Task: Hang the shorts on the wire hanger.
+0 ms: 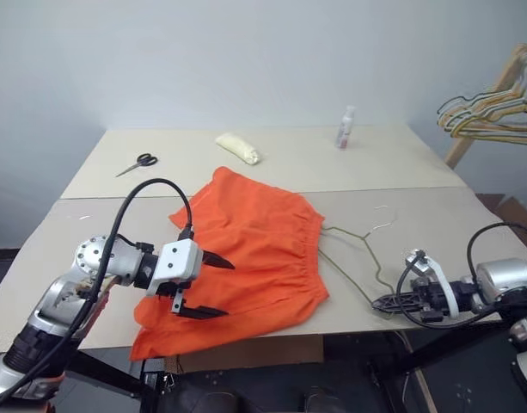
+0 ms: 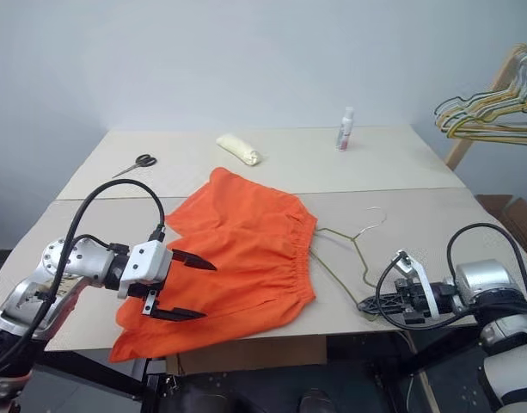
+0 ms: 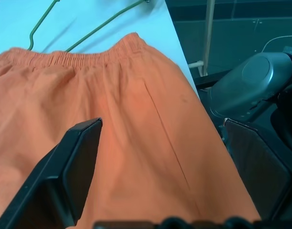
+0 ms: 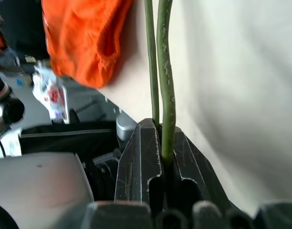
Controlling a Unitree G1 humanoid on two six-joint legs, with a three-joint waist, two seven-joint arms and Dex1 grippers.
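Observation:
The orange shorts (image 1: 254,249) lie flat on the near table, waistband toward the right, one leg drooping over the front edge. The thin olive wire hanger (image 1: 370,262) lies beside the waistband, its hook pointing to the back right and one end running under the waistband edge. My right gripper (image 1: 379,303) is shut on the hanger's near corner at the table's front edge; the wire (image 4: 166,95) runs straight out from between the jaws. My left gripper (image 1: 227,288) hovers open over the shorts' near leg, one finger (image 3: 74,176) above the fabric (image 3: 136,119), holding nothing.
On the far table lie scissors (image 1: 138,163), a pale yellow rolled cloth (image 1: 238,148) and a small bottle (image 1: 345,127). A bunch of wire hangers (image 1: 491,112) hangs on a wooden rack at the far right. The table's front edge (image 1: 349,323) runs close under both grippers.

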